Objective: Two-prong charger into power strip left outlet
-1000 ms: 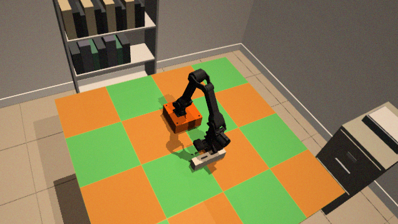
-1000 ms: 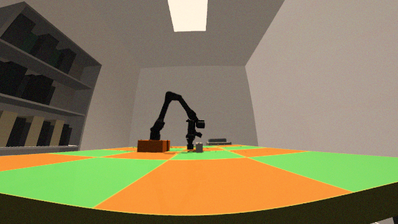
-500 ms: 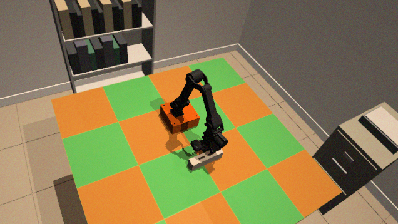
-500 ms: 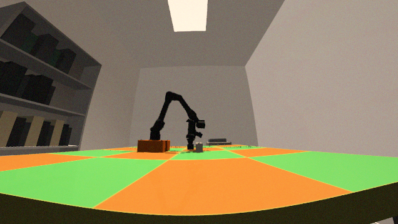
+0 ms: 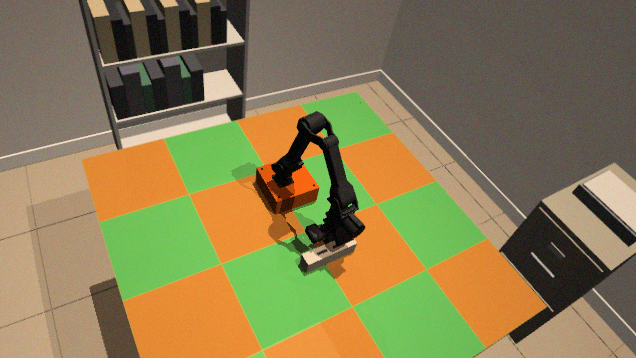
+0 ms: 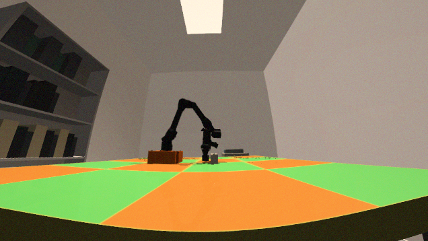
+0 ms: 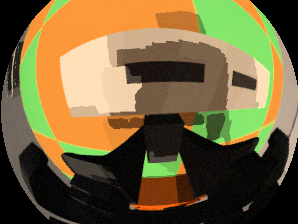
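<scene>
The pale power strip (image 5: pixel 327 259) (image 6: pixel 214 158) (image 7: pixel 87 75) lies on the chequered table. Its top shows a long dark recess (image 7: pixel 165 73) and a smaller dark recess (image 7: pixel 244 80) to the right in the wrist view. My gripper (image 6: pixel 205 158) (image 7: pixel 160 128) points down at the strip's side nearest the robot base and is shut on the black charger (image 7: pixel 163 136). The charger's far end meets the strip's near edge in the wrist view; whether they touch I cannot tell. The prongs are not visible. In the top view the arm hides the charger and fingertips.
The orange base box (image 5: pixel 300 189) (image 6: pixel 162 157) carries the arm and stands behind the gripper on the table (image 5: pixel 160 250) (image 6: pixel 235 202). A bookshelf (image 5: pixel 239 85) (image 6: pixel 101 81) stands beyond the table, and a dark drawer cabinet (image 5: pixel 530 250) stands off its right edge in the top view.
</scene>
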Controlling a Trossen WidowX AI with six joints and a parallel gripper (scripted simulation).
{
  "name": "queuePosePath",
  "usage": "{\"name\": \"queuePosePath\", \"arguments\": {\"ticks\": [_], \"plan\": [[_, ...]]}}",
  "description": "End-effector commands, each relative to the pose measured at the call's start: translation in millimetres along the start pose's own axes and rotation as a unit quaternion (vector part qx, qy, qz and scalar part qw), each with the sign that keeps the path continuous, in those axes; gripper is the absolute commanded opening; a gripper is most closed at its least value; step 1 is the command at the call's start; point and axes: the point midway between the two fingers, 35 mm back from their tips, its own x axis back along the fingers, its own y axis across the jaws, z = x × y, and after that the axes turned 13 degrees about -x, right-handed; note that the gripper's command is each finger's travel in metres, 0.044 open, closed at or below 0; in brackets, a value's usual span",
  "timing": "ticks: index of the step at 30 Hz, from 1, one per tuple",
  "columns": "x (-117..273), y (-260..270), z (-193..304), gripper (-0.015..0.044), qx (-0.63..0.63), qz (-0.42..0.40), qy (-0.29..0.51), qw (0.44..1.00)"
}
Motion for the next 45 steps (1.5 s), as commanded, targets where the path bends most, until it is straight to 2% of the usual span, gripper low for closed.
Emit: {"name": "queuePosePath", "arguments": {"ticks": [1,45], "plan": [[0.4,0.2,-2.6,0.0,0.001,0.002,-0.001,1.0],[1.5,1.6,-8.3,0.0,0.001,0.002,-0.001,1.0]]}}
